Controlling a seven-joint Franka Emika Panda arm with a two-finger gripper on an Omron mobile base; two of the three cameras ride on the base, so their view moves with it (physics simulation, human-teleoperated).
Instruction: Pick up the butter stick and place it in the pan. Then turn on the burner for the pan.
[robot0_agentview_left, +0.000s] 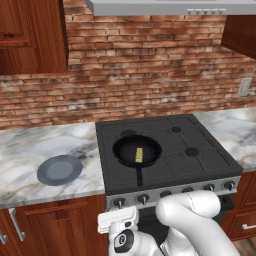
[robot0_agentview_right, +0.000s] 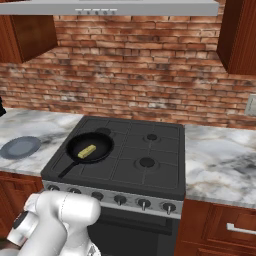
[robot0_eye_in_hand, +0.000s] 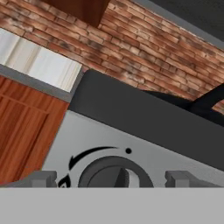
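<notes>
The butter stick (robot0_agentview_left: 139, 155) lies inside the pan (robot0_agentview_left: 137, 150) on the stove's near-left burner, so placing looks done. The hand (robot0_eye_in_hand: 112, 178), fingers wide apart and empty, faces a knob (robot0_eye_in_hand: 114, 175) on the stove's front panel (robot0_eye_in_hand: 87, 140); next it must close on the knob and twist.

From the hand camera, the stove knob (robot0_eye_in_hand: 114, 174) is cut off along its lower half, so its full dial and the curved arrow mark beside it are only partly readable. The gripper (robot0_eye_in_hand: 110, 178) shows just two finger stubs, set wide to either side of the knob; whether they touch it cannot be told. The pan (robot0_eye_in_hand: 205, 105) shows only a sliver of handle and rim at the right edge. In the left base view, the arm's white elbow hides part of the stove front (robot0_agentview_left: 220, 192), and the knob markings there are too small to read.
</notes>
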